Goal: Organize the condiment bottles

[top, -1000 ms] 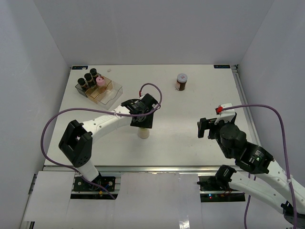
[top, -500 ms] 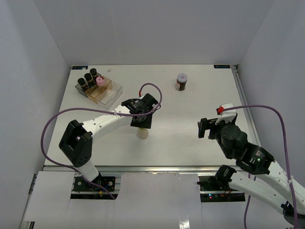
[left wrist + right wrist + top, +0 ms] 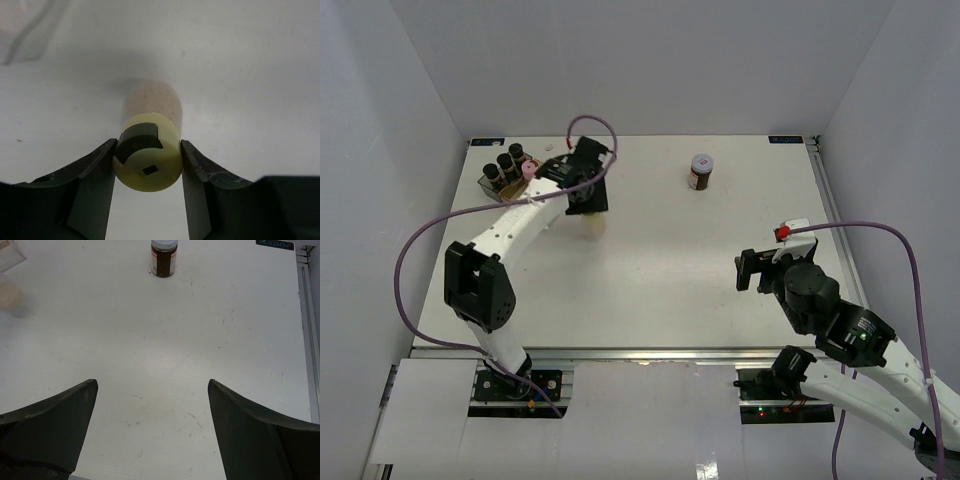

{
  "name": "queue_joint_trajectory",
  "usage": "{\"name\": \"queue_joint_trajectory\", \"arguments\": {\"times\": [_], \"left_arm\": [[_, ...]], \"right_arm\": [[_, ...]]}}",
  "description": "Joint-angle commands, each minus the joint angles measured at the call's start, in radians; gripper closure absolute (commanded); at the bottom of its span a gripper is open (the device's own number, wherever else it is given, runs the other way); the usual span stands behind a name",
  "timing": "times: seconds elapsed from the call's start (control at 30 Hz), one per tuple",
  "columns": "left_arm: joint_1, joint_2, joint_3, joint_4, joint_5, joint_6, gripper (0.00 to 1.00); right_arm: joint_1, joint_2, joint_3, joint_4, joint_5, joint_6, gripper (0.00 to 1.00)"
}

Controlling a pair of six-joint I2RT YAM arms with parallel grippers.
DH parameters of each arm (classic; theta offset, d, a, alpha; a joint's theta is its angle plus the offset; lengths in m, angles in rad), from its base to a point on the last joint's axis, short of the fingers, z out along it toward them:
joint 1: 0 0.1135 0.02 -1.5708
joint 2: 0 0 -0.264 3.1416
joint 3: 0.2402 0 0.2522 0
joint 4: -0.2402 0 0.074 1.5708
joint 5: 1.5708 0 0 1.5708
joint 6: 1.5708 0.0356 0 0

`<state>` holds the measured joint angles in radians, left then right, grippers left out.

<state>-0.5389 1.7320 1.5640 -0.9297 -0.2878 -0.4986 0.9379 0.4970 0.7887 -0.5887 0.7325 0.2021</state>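
My left gripper [image 3: 588, 200] is shut on the cap of the pale yellow jar [image 3: 593, 226], just right of the bin. In the left wrist view both fingers press the sides of that jar's yellow cap [image 3: 147, 159], and the beige body points away toward the table. Three black-capped dark jars [image 3: 504, 166] and the pink-capped jar [image 3: 529, 169] stand in the clear bin [image 3: 486, 184] at the far left. The grey-lidded jar with the red label [image 3: 701, 171] stands alone at the far middle and also shows in the right wrist view [image 3: 164, 257]. My right gripper [image 3: 752, 270] is open and empty above bare table [image 3: 152, 385].
The white table [image 3: 650, 280] is walled at the back and on both sides. A metal rail [image 3: 832, 190] runs along its right edge. The left arm's purple cable [image 3: 590, 122] loops above the bin area. The bin's corner [image 3: 10, 252] shows at the upper left of the right wrist view.
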Motion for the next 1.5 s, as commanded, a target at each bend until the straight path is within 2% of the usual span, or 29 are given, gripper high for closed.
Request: {"name": "queue_joint_trajectory", "arguments": {"times": [0.0, 0.2, 0.43, 0.73, 1.2, 1.37, 1.47], "left_arm": [[0.229, -0.007, 0.214, -0.016, -0.014, 0.093, 1.00], [0.458, 0.069, 0.350, -0.014, 0.081, 0.118, 1.00], [0.577, 0.161, 0.403, 0.020, 0.108, 0.124, 1.00], [0.609, 0.272, 0.484, 0.046, 0.059, 0.133, 1.00], [0.611, 0.352, 0.463, 0.065, 0.071, 0.158, 0.99], [0.612, 0.374, 0.432, 0.077, 0.065, 0.158, 0.81], [0.615, 0.377, 0.416, 0.086, 0.070, 0.157, 0.57]], "right_arm": [[-0.001, -0.013, -0.011, 0.033, -0.004, 0.002, 0.03], [-0.001, -0.034, -0.009, 0.033, -0.002, 0.000, 0.03], [-0.001, -0.069, -0.011, 0.043, -0.012, -0.009, 0.02], [0.002, -0.076, -0.009, 0.052, -0.016, -0.020, 0.03], [0.001, -0.089, -0.009, 0.061, 0.003, -0.018, 0.03], [0.001, -0.089, -0.011, 0.055, 0.007, -0.018, 0.03], [0.001, -0.092, -0.013, 0.053, 0.009, -0.014, 0.03]]}}
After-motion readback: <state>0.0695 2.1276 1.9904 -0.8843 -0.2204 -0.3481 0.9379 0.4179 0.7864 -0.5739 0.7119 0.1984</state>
